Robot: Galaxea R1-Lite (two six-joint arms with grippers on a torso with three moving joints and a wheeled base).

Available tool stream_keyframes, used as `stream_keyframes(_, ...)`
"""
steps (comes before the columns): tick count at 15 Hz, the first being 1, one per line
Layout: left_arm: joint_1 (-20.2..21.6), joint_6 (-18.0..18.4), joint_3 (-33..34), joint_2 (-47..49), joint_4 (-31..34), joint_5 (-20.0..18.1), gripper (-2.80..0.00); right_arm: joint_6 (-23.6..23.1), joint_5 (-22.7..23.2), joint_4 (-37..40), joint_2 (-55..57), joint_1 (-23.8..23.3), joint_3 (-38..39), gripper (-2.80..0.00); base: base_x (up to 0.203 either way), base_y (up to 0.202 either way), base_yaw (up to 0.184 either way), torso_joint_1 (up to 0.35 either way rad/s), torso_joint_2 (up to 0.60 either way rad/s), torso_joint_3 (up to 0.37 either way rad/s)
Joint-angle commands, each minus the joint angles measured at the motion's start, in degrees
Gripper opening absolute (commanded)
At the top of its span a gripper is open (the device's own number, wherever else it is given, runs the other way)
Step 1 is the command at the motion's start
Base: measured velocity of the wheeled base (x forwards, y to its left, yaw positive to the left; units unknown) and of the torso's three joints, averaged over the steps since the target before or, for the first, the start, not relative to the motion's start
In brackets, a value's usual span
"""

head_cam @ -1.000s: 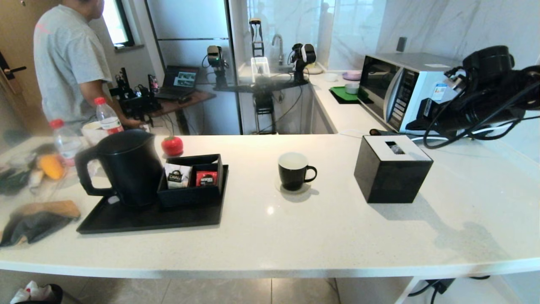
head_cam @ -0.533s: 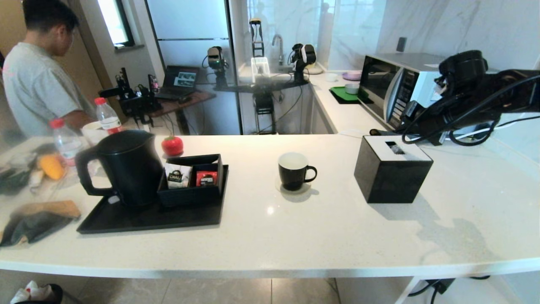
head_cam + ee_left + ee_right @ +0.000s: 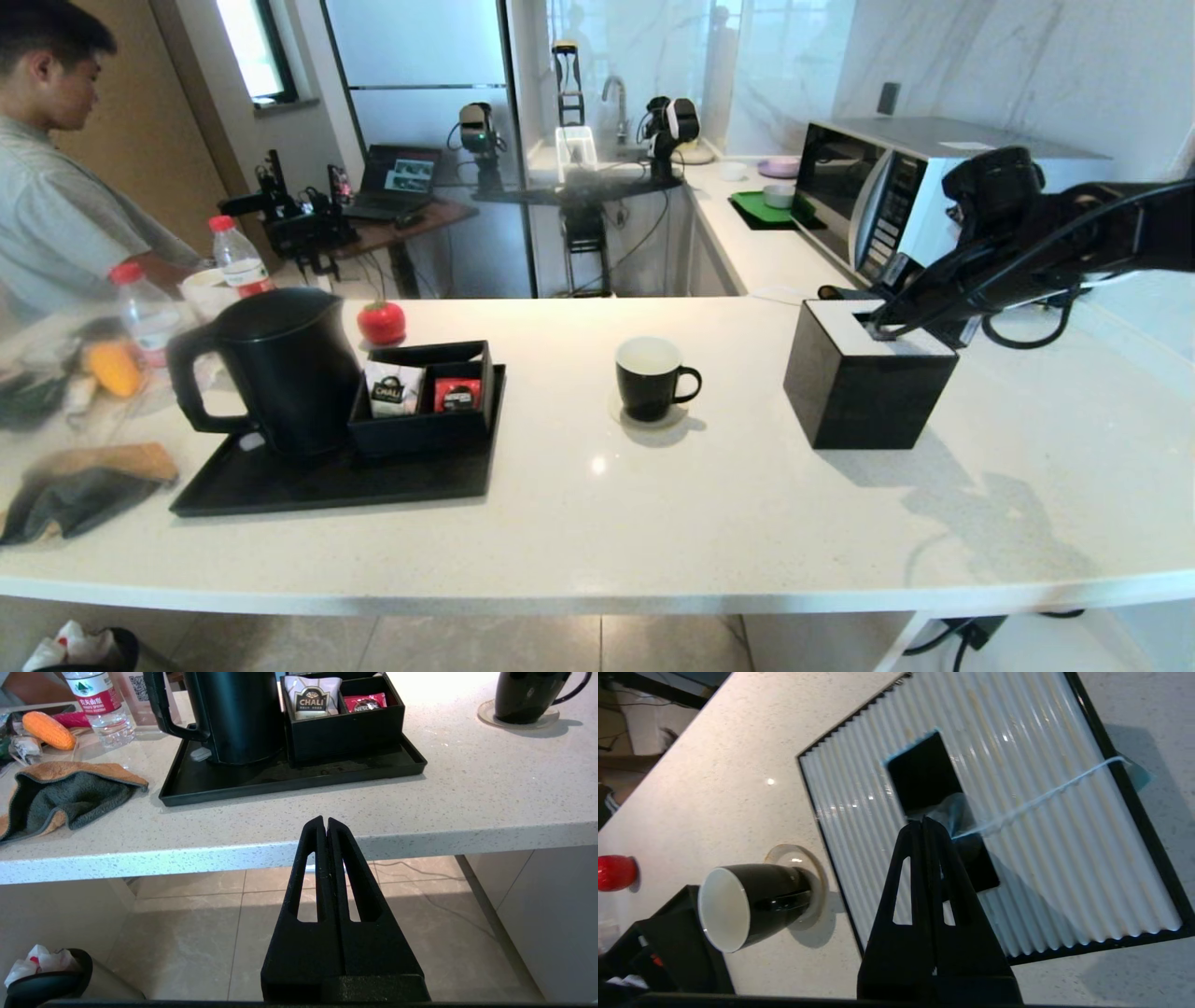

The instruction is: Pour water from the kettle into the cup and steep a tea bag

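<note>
The black kettle (image 3: 271, 369) stands on a black tray (image 3: 327, 490) at the left. On a clear coaster mid-counter sits the black cup (image 3: 651, 378), white inside and empty. My right gripper (image 3: 873, 329) is shut, its tips (image 3: 923, 820) at the slot of a black box (image 3: 864, 392) with a white ribbed lid. The pale tea bag (image 3: 955, 812) lies in that slot right beside the tips; its string (image 3: 1041, 798) runs across the lid to the tag (image 3: 1134, 767). My left gripper (image 3: 325, 820) is shut and parked below the counter's front edge.
A black holder on the tray has the CHALI packet (image 3: 394, 390) and a red packet (image 3: 456, 395). A microwave (image 3: 868, 196) stands behind the box. Water bottles (image 3: 238, 261), a red ornament (image 3: 381, 322), a cloth (image 3: 84, 485) and a person (image 3: 56, 215) are at the left.
My right arm has come down and to the left, from in front of the microwave to the slot of the black box. The person has shifted further left.
</note>
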Motion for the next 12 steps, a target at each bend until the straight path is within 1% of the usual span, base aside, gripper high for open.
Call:
stream_keyframes(1, 0.01, 0.06, 0.0, -0.02, 0.0, 0.0, -2.8, 0.71, -0.6, 0.15, 0.46, 0.02, 1.44, -2.8, 0.0, 0.0, 0.0, 0.0, 0.0, 0.0)
stream_keyframes(3, 0.01, 0.06, 0.0, -0.02, 0.0, 0.0, -2.8, 0.75, -0.7, -0.03, 0.48, 0.02, 2.59, -2.8, 0.0, 0.0, 0.0, 0.0, 0.0, 0.0)
stream_keyframes(6, 0.01, 0.06, 0.0, -0.02, 0.0, 0.0, -2.8, 0.81, -0.65, -0.51, 0.28, 0.11, 1.99, -2.8, 0.0, 0.0, 0.0, 0.0, 0.0, 0.0)
stream_keyframes(12, 0.01, -0.03, 0.0, -0.02, 0.0, 0.0, -2.8, 0.31, -0.81, -1.08, -2.47, 0.02, -5.7, -2.8, 0.0, 0.0, 0.0, 0.0, 0.0, 0.0)
